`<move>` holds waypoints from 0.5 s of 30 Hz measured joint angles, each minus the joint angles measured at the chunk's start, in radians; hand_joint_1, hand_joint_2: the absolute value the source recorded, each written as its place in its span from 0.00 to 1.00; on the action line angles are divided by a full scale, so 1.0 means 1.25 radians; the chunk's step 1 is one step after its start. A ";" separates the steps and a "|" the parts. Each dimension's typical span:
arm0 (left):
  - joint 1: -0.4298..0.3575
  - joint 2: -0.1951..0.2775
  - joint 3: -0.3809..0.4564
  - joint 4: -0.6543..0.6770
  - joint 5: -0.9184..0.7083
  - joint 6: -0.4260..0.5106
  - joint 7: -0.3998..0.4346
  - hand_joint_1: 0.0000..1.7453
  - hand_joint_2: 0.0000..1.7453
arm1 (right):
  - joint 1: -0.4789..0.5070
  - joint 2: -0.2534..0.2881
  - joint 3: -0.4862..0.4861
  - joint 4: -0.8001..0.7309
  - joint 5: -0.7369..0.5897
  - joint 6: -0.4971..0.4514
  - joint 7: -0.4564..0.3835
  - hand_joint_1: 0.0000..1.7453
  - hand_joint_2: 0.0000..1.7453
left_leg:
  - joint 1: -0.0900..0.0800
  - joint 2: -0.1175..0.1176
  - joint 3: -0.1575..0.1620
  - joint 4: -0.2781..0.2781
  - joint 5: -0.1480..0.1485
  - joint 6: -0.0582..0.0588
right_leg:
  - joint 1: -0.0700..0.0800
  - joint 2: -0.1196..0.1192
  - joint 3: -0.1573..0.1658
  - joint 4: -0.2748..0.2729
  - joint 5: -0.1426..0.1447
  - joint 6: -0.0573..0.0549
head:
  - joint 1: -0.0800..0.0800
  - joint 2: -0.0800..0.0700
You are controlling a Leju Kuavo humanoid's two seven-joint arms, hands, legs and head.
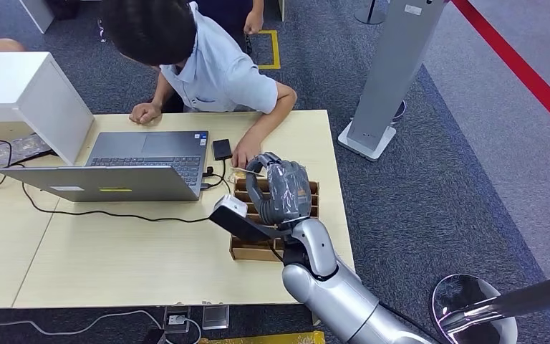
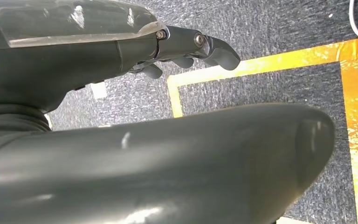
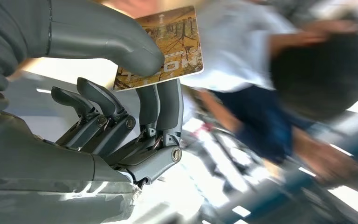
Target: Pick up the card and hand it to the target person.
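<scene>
At centre frame: we see the right hand (image 1: 281,188) raised above a wooden box (image 1: 252,247) on the surface (image 1: 114,265), thumb and fingers pinching the card (image 3: 165,49).
Card position: it pokes out from the hand toward the person's hand (image 1: 245,153), which rests on the surface just beside it, a little up and left of the robot's fingers.
Step in hand: we judge this to be the handover; the card is lifted and offered, not yet taken.
Doing it well: we would keep the pinch firm, hold the free edge level toward the person, and loosen only once they grip it.
Card material: thin, flat, stiff rectangle with rounded corners, glossy amber print.
Box: brown thin wooden board with slotted dividers.
Surface: pale smooth wood, carrying a grey laptop (image 1: 140,165).
Left hand (image 2: 186,46): hanging over grey carpet with yellow tape, fingers apart, holding nothing.
</scene>
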 joint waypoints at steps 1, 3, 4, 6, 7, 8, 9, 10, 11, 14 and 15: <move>0.000 0.000 0.000 0.000 -0.002 0.000 -0.001 0.00 0.00 | 0.022 0.004 -0.021 -0.020 0.002 -0.012 -0.086 1.00 1.00 | 0.000 0.000 0.000 0.000 0.000 0.000 | 0.000 0.000 0.000 0.000 0.000 0.000 | 0.000 0.000; 0.000 0.000 0.000 0.000 -0.008 -0.002 -0.002 0.00 0.00 | 0.067 0.020 -0.072 -0.054 -0.010 -0.015 -0.251 1.00 1.00 | 0.000 0.000 0.000 0.000 0.000 0.000 | 0.000 0.000 0.000 0.000 0.000 0.000 | 0.000 0.000; 0.000 0.000 0.000 0.000 -0.010 -0.003 -0.002 0.00 0.00 | 0.087 0.029 -0.098 -0.070 -0.020 -0.015 -0.321 1.00 1.00 | 0.000 0.000 0.000 0.000 0.000 0.000 | 0.000 0.000 0.000 0.000 0.000 0.000 | 0.000 0.000; 0.000 0.000 0.000 0.000 -0.013 -0.005 -0.002 0.00 0.00 | 0.116 0.046 -0.147 -0.097 -0.036 -0.015 -0.399 1.00 1.00 | 0.000 0.000 0.000 0.000 0.000 0.000 | 0.000 0.000 0.000 0.000 0.000 0.000 | -0.001 0.000; 0.000 0.000 0.000 0.000 -0.013 -0.006 -0.002 0.00 0.00 | 0.127 0.053 -0.170 -0.108 -0.042 -0.015 -0.417 1.00 1.00 | 0.000 0.000 0.000 0.000 0.000 0.000 | 0.000 0.000 0.000 0.000 0.000 0.000 | -0.001 0.000; 0.000 0.000 0.000 0.000 -0.013 -0.007 -0.003 0.00 0.00 | 0.136 0.059 -0.189 -0.116 -0.046 -0.015 -0.426 1.00 1.00 | 0.000 0.000 0.000 0.000 0.000 0.000 | 0.000 0.000 0.000 0.000 0.000 0.000 | -0.001 0.000; 0.000 0.000 0.000 0.000 -0.013 -0.007 -0.003 0.00 0.00 | 0.142 0.064 -0.205 -0.121 -0.049 -0.015 -0.427 1.00 1.00 | 0.000 0.000 0.000 0.000 0.000 0.000 | 0.000 0.000 0.000 0.000 0.000 0.000 | -0.001 0.000; 0.000 0.000 0.000 0.000 -0.013 -0.007 -0.003 0.00 0.00 | 0.147 0.068 -0.219 -0.125 -0.051 -0.015 -0.423 1.00 1.00 | 0.000 0.000 0.000 0.000 0.000 0.000 | 0.000 0.000 0.000 0.000 0.000 0.000 | 0.000 0.000; 0.000 0.000 0.000 0.000 -0.013 -0.007 -0.003 0.00 0.00 | 0.152 0.072 -0.229 -0.127 -0.052 -0.015 -0.417 1.00 1.00 | 0.000 0.000 0.000 0.000 0.000 0.000 | 0.000 0.000 0.000 0.000 0.000 0.000 | 0.000 0.000; 0.000 0.000 0.000 0.000 -0.014 -0.008 -0.002 0.00 0.00 | 0.160 0.081 -0.257 -0.130 -0.059 -0.014 -0.385 1.00 1.00 | 0.000 0.000 0.000 0.000 0.000 0.000 | 0.000 0.000 0.000 0.000 0.000 0.000 | 0.000 0.000; 0.000 0.000 0.000 0.000 -0.014 -0.008 -0.002 0.00 0.00 | 0.160 0.083 -0.264 -0.130 -0.064 -0.013 -0.369 1.00 1.00 | 0.000 0.000 0.000 0.000 0.000 0.000 | 0.000 0.000 0.000 0.000 0.000 0.000 | 0.000 0.000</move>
